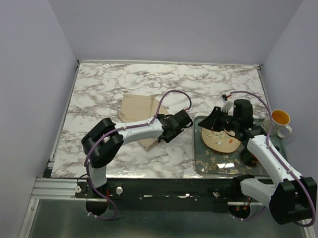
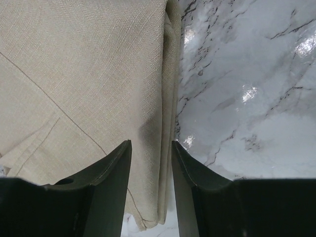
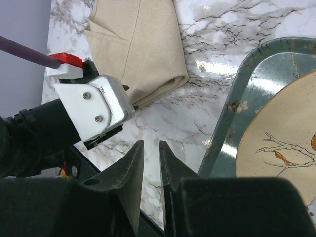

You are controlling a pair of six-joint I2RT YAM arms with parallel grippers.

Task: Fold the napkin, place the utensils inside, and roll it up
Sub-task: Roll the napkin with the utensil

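Observation:
The napkin (image 1: 138, 115) is a tan cloth, folded and lying flat on the marble table left of centre. My left gripper (image 1: 165, 134) hovers at its right edge. In the left wrist view the napkin (image 2: 89, 74) fills the left side, and its folded edge runs between the jaws of the left gripper (image 2: 151, 145), which stand apart without pinching it. My right gripper (image 1: 208, 125) is near the tray's left rim. Its view shows the right gripper (image 3: 151, 145) with a narrow empty gap over bare marble, the napkin (image 3: 138, 39) beyond. I cannot make out the utensils.
A grey-green tray (image 1: 220, 165) at the right holds a round tan patterned plate (image 1: 226, 145), also shown as the tray (image 3: 232, 123) and the plate (image 3: 276, 148). A white mug (image 1: 279, 120) with a yellow inside stands at the tray's far right. The left wrist's white mount (image 3: 94, 106) is close to the right gripper.

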